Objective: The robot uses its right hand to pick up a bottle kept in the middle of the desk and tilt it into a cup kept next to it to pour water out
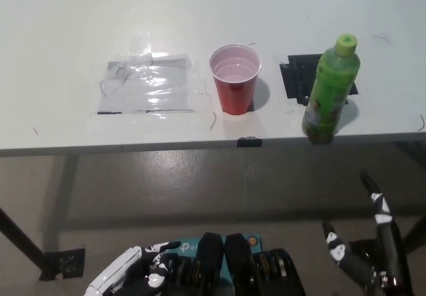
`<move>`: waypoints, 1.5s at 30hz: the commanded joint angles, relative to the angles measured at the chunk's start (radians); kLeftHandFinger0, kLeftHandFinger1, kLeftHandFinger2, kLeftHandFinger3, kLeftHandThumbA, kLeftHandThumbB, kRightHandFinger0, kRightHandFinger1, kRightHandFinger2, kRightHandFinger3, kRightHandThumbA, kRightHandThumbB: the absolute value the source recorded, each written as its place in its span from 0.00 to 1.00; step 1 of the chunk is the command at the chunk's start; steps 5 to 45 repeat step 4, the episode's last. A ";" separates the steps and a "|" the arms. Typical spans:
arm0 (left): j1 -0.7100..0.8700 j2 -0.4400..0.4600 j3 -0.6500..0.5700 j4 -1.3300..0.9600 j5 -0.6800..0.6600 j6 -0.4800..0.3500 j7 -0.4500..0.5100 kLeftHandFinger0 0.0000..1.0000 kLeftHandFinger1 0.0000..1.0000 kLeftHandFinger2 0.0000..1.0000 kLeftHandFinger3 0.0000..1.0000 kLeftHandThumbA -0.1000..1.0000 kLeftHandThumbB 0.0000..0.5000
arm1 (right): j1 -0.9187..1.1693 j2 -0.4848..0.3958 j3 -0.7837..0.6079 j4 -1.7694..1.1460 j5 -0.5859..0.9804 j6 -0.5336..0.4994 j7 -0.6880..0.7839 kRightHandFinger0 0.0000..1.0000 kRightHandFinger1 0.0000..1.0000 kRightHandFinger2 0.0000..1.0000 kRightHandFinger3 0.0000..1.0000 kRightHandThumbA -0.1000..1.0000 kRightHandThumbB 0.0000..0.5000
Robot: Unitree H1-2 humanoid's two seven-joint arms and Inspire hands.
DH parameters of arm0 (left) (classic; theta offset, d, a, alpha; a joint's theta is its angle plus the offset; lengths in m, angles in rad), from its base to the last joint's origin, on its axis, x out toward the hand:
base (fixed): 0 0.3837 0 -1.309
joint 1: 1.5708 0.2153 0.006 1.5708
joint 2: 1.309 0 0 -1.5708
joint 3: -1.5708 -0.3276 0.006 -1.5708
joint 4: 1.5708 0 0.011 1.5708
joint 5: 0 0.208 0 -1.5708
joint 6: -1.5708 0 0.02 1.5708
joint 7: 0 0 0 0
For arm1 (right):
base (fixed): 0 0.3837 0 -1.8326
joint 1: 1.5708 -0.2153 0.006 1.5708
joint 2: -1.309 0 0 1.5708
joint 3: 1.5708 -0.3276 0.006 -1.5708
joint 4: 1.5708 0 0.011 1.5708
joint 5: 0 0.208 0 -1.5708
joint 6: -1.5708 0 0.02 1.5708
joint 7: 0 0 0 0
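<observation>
While upright at the desk edge, bottle (329, 90) well apart from right robot hand (369, 256) (fingers spread, empty).

Bright, even light washes the white desk (66, 30) nearly to overexposure. Glare streaks the clear tape patch (150, 86). The red cup (235, 80) and green bottle (329, 90) cast soft shadows to their right. The floor below is dimmer; the picture is slightly soft and grainy.

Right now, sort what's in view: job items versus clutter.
Job: green bottle, upright near the desk edge; red cup beside it; right hand, open, low, holding nothing.
Lying about: clear plastic sheet, black patch, left hand resting low.
</observation>
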 commanded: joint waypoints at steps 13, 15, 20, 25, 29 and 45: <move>0.001 0.002 0.015 -0.014 -0.002 -0.014 0.001 0.80 0.93 0.93 1.00 1.00 1.00 | 0.002 -0.029 0.002 -0.073 0.230 0.098 0.212 1.00 1.00 1.00 1.00 0.63 0.41; 0.001 0.002 0.015 -0.014 -0.002 -0.014 0.001 0.80 0.93 0.93 1.00 1.00 1.00 | 0.002 -0.029 0.002 -0.073 0.230 0.098 0.212 1.00 1.00 1.00 1.00 0.63 0.41; 0.001 0.002 0.015 -0.014 -0.002 -0.014 0.001 0.80 0.93 0.93 1.00 1.00 1.00 | 0.002 -0.029 0.002 -0.073 0.230 0.098 0.212 1.00 1.00 1.00 1.00 0.63 0.41; 0.001 0.002 0.015 -0.014 -0.002 -0.014 0.001 0.80 0.93 0.93 1.00 1.00 1.00 | 0.002 -0.029 0.002 -0.073 0.230 0.098 0.212 1.00 1.00 1.00 1.00 0.63 0.41; 0.001 0.002 0.015 -0.014 -0.002 -0.014 0.001 0.80 0.93 0.93 1.00 1.00 1.00 | 0.002 -0.029 0.002 -0.073 0.230 0.098 0.212 1.00 1.00 1.00 1.00 0.63 0.41; 0.001 0.002 0.015 -0.014 -0.002 -0.014 0.001 0.80 0.93 0.93 1.00 1.00 1.00 | 0.002 -0.029 0.002 -0.073 0.230 0.098 0.212 1.00 1.00 1.00 1.00 0.63 0.41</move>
